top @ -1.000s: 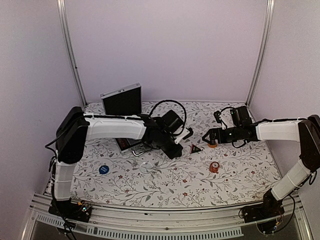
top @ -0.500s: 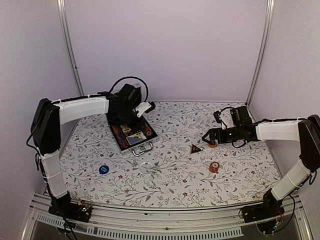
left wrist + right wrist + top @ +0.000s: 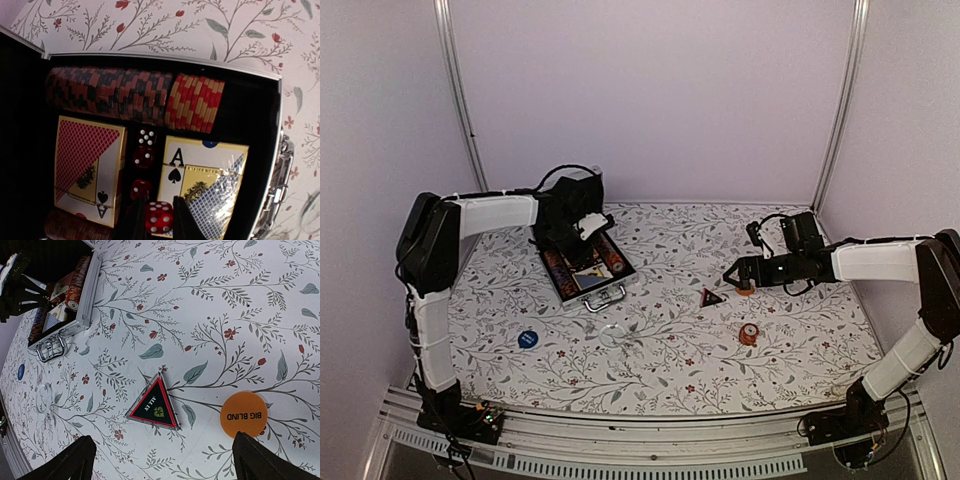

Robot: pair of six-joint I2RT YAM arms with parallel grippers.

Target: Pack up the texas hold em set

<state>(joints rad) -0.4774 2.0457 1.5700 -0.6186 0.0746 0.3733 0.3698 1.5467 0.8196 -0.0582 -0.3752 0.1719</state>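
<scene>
Left hand [image 3: 159, 221] moved from worktop [image 3: 670, 350] centre to case [image 3: 255, 115] at 10 o'clock, clamped on die [image 3: 160, 215]; release pending. Right hand [image 3: 167, 462] apart, unmoved.

1 red die [image 3: 159, 216] — in the pincer [image 3: 159, 224]

Left claw [image 3: 159, 222] swung from table [image 3: 670, 350] centre to above open case [image 3: 596, 292].

The open silver metal briefcase [image 3: 610, 282] sits at the back left of the flowery table [image 3: 800, 350], with the round blue token [image 3: 528, 338] in front of it. In the case, little red dice [image 3: 144, 157] lie between two card decks [image 3: 87, 170], beside the row of red chips [image 3: 130, 95]. Right of the case lies the black triangle token [image 3: 711, 297], then the round orange token [image 3: 243, 414].
</scene>
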